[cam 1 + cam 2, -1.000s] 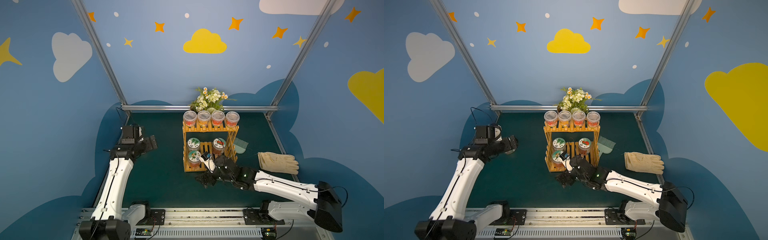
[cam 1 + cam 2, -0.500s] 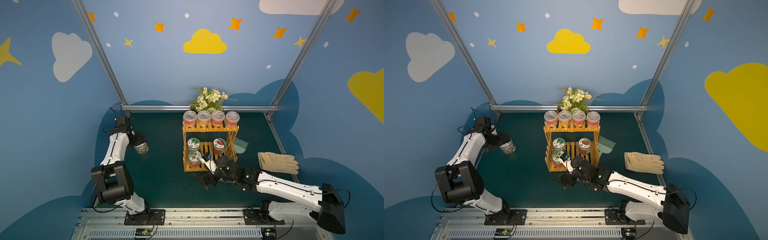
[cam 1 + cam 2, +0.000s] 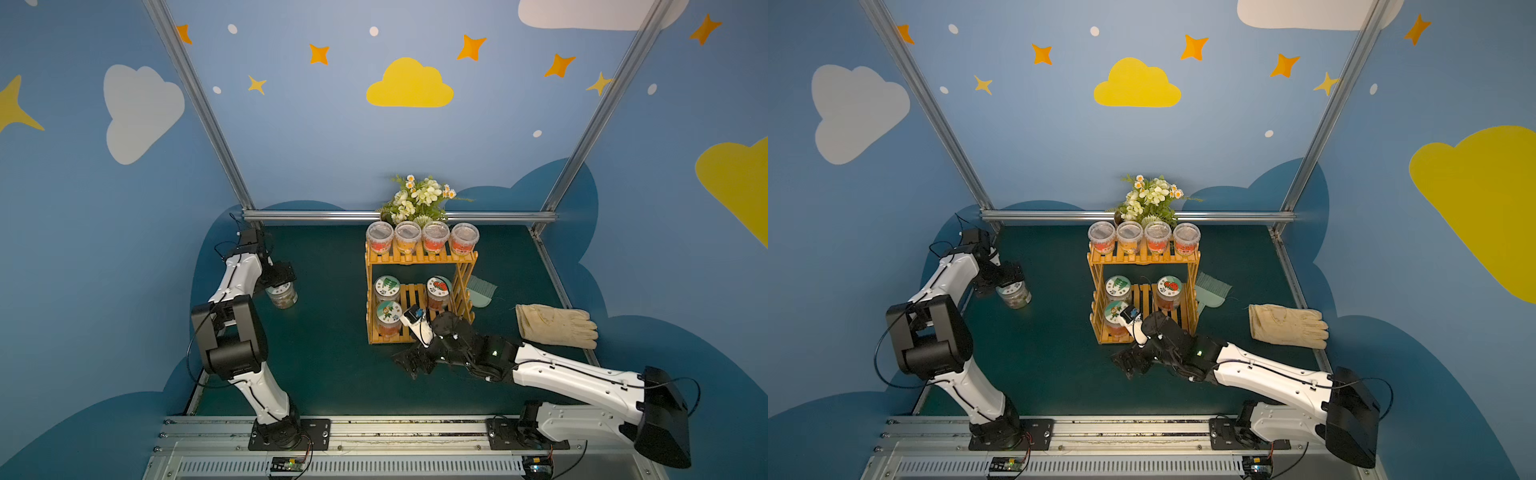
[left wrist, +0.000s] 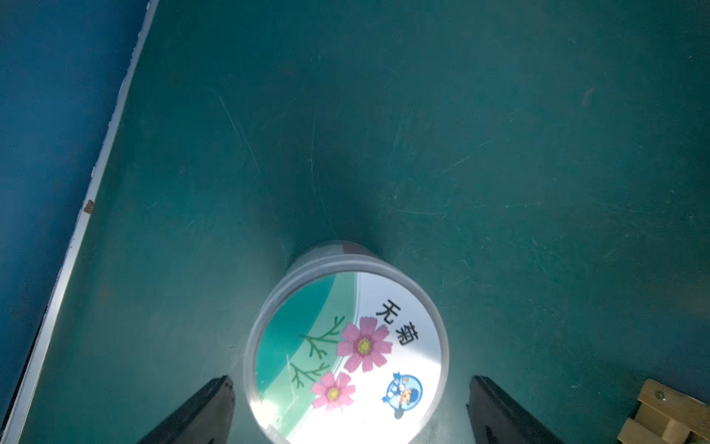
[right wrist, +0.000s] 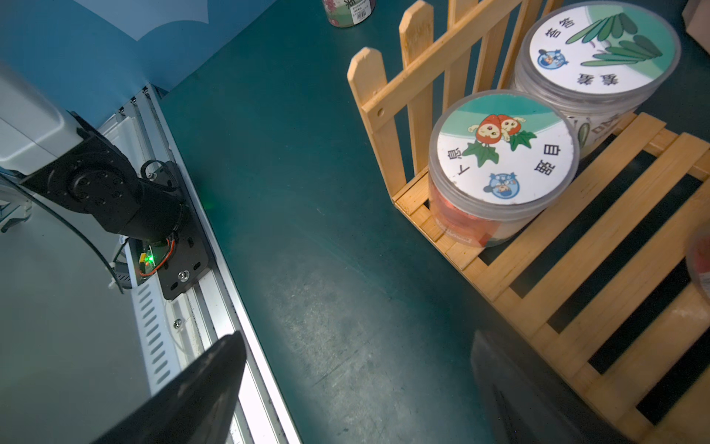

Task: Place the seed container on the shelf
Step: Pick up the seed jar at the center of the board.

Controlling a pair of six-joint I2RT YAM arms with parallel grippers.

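Black left claw (image 4: 350,378), spread, straddles seed container (image 4: 347,346), rim partly cropped; right claw (image 5: 357,338) spread.

seed container lid (image 4: 347,353) reads 无菊, strawberry jar lid (image 5: 503,153) characters unclear

Walls (image 3: 311,145): blue, painted with white and yellow clouds, orange stars, white dots.
Posts (image 3: 199,104): aluminium, two, slanting, joined by a rear crossbar (image 3: 311,216).
Mat (image 3: 332,257): dark green, scuffed.
Front rail (image 3: 415,432): grey metal.

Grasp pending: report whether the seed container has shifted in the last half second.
No. The seed container stands just as far from the shelf as then.
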